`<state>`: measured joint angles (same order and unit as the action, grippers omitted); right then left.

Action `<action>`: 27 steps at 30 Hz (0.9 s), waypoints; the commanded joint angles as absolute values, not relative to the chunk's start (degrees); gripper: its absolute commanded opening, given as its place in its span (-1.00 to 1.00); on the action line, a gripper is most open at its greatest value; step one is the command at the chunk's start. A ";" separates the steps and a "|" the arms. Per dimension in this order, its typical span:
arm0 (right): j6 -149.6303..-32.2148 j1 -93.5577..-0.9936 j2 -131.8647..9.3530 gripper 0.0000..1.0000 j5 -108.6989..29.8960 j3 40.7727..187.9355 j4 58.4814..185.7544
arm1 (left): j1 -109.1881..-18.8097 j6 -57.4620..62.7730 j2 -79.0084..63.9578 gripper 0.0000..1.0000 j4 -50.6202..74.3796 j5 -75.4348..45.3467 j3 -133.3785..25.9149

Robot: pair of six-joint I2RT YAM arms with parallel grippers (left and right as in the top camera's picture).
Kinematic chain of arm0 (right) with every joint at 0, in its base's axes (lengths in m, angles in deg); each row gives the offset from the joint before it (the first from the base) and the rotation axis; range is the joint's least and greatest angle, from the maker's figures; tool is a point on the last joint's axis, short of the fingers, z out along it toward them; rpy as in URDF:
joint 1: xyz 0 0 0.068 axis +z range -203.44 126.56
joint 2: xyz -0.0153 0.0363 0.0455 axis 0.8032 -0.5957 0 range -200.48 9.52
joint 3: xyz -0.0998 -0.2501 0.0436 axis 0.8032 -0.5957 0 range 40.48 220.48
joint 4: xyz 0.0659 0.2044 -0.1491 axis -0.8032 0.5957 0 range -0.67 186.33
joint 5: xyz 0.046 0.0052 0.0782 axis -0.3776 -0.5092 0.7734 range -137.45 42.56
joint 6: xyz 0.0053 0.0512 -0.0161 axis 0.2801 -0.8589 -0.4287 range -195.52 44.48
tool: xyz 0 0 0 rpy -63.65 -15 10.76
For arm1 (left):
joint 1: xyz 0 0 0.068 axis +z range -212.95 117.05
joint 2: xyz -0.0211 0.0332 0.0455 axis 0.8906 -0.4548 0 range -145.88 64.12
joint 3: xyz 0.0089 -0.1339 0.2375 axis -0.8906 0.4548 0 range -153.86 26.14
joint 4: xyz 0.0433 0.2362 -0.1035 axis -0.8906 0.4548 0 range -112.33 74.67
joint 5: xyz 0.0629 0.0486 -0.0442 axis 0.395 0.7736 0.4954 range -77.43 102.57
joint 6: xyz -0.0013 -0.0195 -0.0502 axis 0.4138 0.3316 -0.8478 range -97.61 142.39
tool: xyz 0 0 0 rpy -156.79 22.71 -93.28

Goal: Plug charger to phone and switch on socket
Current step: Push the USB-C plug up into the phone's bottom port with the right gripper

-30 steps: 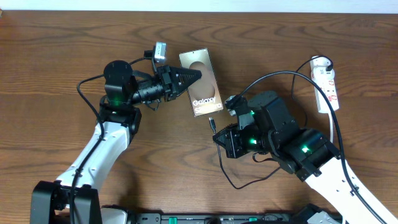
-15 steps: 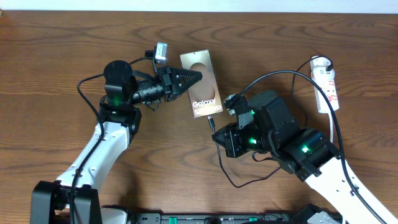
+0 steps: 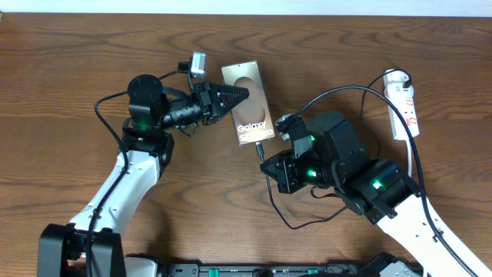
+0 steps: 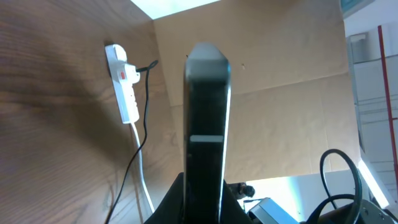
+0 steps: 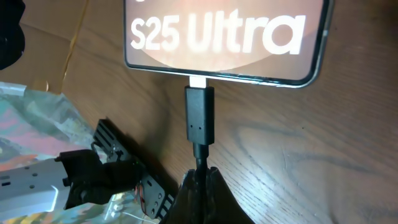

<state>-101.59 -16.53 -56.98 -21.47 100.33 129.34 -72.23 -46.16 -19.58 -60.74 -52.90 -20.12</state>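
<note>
While the left pincer [image 3: 240, 94] clamps the phone [image 3: 252, 108] by its side above the bench [image 3: 77, 61], the right pincer [image 5: 200, 179], closed tight on the charger [image 5: 199, 121] just behind its connector, should press straight along the port's line — bare metal shows there, so seating looks incomplete. Lettering reads "Galaxy" and "S25 Ultra". The socket [image 3: 405, 108] lies well apart, far right.

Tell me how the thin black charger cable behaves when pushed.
Likely floppy: the thin black charger cable lies in loose loops, so it would probably buckle. Its rigid-looking connector should push straight, since the right claw pinches just behind it.
</note>
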 commanded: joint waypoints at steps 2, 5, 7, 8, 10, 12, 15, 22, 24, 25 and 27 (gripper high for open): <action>-100.54 -16.25 -56.76 -0.97 -23.11 100.46 128.62 | -72.29 -45.13 -18.99 -0.85 -61.40 -54.26 -20.95; -100.52 -16.25 -56.83 -0.98 -23.78 100.46 128.53 | -72.29 -45.13 -18.99 -0.85 -61.40 -54.26 -20.95; -100.06 -16.25 -56.83 -0.98 -24.20 100.46 128.18 | -72.32 -45.13 -18.99 -0.86 -61.40 -54.28 -20.95; -99.42 -16.25 -56.83 -0.98 -24.20 100.46 127.55 | -72.32 -45.13 -18.99 -0.85 -61.40 -54.28 -20.95; -99.01 -16.21 -56.83 -0.98 -24.18 100.46 125.71 | -72.32 -45.13 -18.99 -0.86 -61.40 -54.30 -20.95; -98.99 -16.21 -56.83 -0.98 -24.48 100.46 122.94 | -72.32 -45.13 -18.99 -0.85 -61.40 -54.39 -20.95; -99.01 -16.21 -56.83 -0.98 -26.87 100.46 119.68 | -72.32 -45.11 -18.99 -0.85 -61.40 -55.00 -20.95; -99.05 -16.21 -56.81 -0.65 -28.57 100.46 122.00 | -72.29 -44.59 -18.99 -0.86 -61.40 -55.79 -20.95; -99.05 -16.21 -56.81 -0.51 -27.65 100.46 123.16 | -72.29 -43.52 -18.99 -0.86 -61.40 -55.70 -20.95; -99.05 -16.21 -56.81 -0.44 -27.57 100.46 123.46 | -72.32 -43.36 -18.99 -0.86 -61.37 -55.37 -20.95; -99.05 -16.21 -56.83 -0.32 -27.57 100.44 123.81 | -72.29 -43.41 -18.99 -0.86 -61.40 -54.41 -20.95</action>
